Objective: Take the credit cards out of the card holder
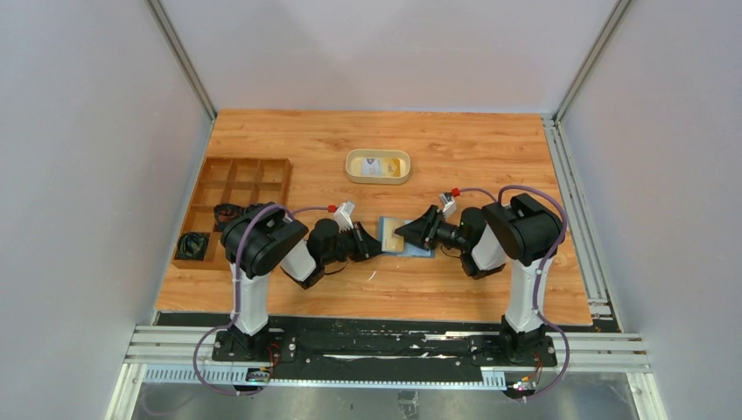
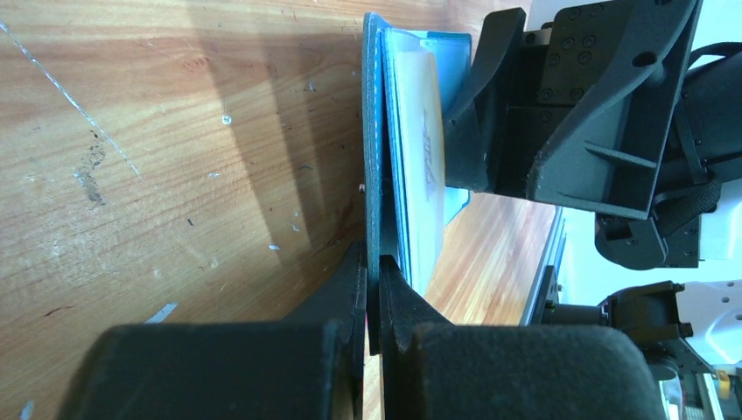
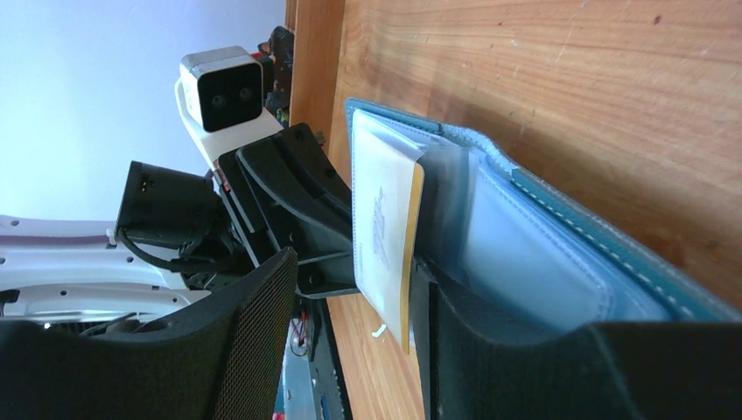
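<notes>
The teal-blue card holder is held open and roughly flat just above the table between both arms. My left gripper is shut on its dark cover. A pale credit card with a yellow edge sticks out of a clear pocket. My right gripper is open around that card. One finger sits between the card and the pocket, and the mesh-faced finger stands a clear gap away on the other side. Another pale card lies in the beige tray.
A brown wooden compartment box sits at the left, with dark items in its near cells. The oval tray is behind the wallet, towards the middle back. Grey walls close in both sides, and a metal rail runs along the right edge.
</notes>
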`<action>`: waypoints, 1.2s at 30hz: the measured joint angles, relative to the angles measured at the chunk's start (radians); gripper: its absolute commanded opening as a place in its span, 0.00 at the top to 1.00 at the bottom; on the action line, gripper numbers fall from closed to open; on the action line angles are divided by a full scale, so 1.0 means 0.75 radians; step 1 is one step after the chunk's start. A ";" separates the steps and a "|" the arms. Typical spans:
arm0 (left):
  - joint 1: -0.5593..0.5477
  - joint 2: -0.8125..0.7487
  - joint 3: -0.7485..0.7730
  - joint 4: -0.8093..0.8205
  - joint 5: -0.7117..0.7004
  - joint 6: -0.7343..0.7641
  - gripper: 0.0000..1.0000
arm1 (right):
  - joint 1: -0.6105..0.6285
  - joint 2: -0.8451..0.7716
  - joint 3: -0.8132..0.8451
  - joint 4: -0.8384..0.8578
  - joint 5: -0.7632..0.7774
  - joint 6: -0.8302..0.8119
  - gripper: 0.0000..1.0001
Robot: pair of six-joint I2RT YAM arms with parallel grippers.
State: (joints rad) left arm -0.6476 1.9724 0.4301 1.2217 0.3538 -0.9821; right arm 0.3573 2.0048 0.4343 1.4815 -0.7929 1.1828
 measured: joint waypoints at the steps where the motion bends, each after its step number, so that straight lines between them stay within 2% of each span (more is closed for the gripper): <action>1: 0.000 0.001 0.001 0.001 0.000 0.000 1.00 | 0.000 0.000 -0.003 0.009 -0.007 0.005 0.47; 17: 0.000 0.050 0.002 0.075 0.001 -0.029 1.00 | 0.036 0.000 0.043 0.020 -0.050 0.051 0.49; 36: 0.000 0.051 0.002 0.086 -0.001 -0.032 1.00 | 0.001 -0.049 0.026 0.006 -0.109 0.067 0.57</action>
State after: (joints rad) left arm -0.6476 2.0109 0.4313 1.2861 0.3531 -1.0058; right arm 0.3576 1.9678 0.4541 1.4860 -0.8745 1.2331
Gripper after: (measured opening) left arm 0.031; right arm 0.445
